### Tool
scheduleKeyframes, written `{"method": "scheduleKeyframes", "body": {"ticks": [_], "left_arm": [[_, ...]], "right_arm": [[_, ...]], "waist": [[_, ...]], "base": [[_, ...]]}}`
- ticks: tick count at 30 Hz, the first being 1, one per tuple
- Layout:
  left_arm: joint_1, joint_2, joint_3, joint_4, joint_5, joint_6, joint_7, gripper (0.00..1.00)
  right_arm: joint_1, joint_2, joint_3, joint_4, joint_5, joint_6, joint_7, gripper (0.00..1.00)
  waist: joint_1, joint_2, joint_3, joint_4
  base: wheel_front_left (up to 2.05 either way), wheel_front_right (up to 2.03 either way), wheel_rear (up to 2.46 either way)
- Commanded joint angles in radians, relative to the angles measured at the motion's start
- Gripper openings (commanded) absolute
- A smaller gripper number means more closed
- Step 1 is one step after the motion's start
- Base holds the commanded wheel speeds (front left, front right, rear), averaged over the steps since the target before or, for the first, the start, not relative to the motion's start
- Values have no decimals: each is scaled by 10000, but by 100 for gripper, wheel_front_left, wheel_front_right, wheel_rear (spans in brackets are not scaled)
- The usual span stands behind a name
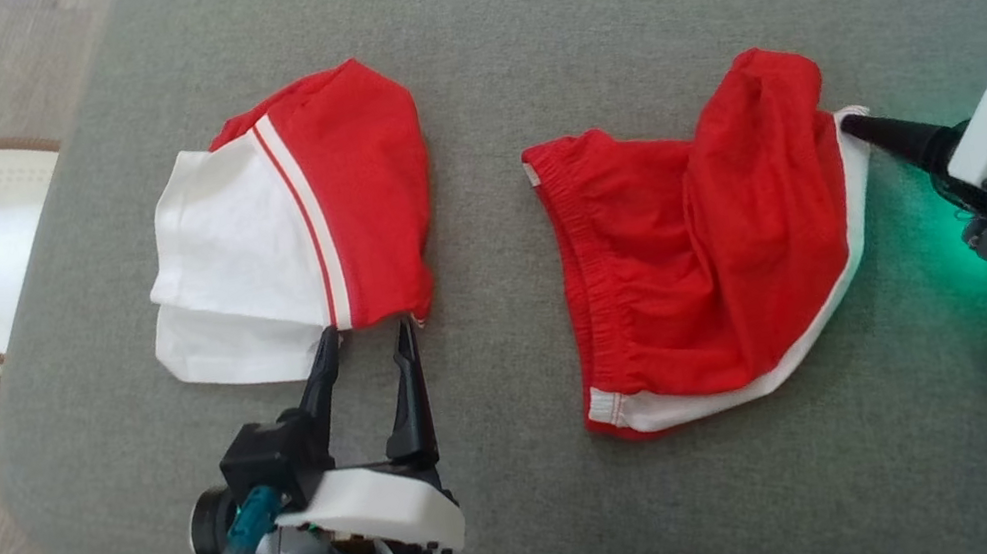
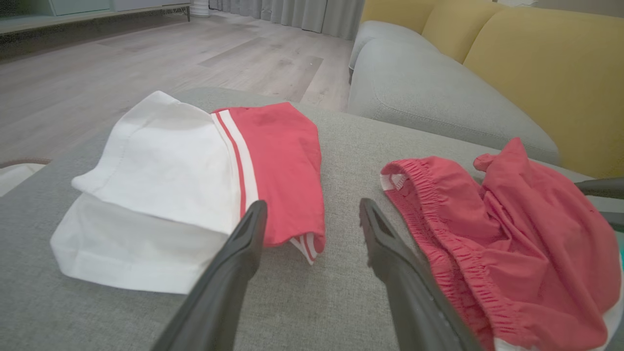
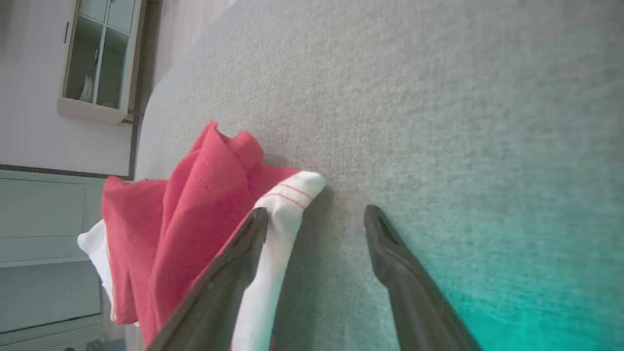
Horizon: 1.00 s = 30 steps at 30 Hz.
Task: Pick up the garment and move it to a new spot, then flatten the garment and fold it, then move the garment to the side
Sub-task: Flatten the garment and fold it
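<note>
Red shorts (image 1: 707,280) are lying rumpled on the right half of the grey cushion (image 1: 572,30), and a folded red-and-white piece (image 1: 284,243) sits on the cushion's left half. Both hands are spread wide and empty. The right gripper (image 3: 316,213) has one finger right at the white trim (image 3: 287,204), and the left gripper (image 1: 366,330) hovers at the folded piece's near edge. It looks like thin, floppy cotton, so light and not slippery. I'd pinch the trim corner or the elastic waistband (image 1: 587,291), since mid-cloth just bunches.
</note>
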Motion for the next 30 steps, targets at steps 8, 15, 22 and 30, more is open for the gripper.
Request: {"method": "scheduleKeyframes", "body": {"ticks": [8,15,22,30], "left_arm": [[-472,14,196,-398,-113,132,-122,100],[-455,14,234,-366,-115,209,-122,100],[-333,14,486,-199,-2,79,-122,100],[-149,14,843,-22,136,-117,-122,100]], "right_arm": [[-556,124,-289,96,749,77,524,74],[-525,53,-303,-100,740,77,-63,0],[142,-204,63,-998,374,77,-1005,0],[1193,-670,825,-1966,-402,77,-1340,0]], "waist": [[0,0,185,179],[0,0,103,82],[0,0,-506,-623],[0,0,-1123,-1749]], "base": [[0,0,0],[0,0,0],[0,0,0],[0,0,0]]}}
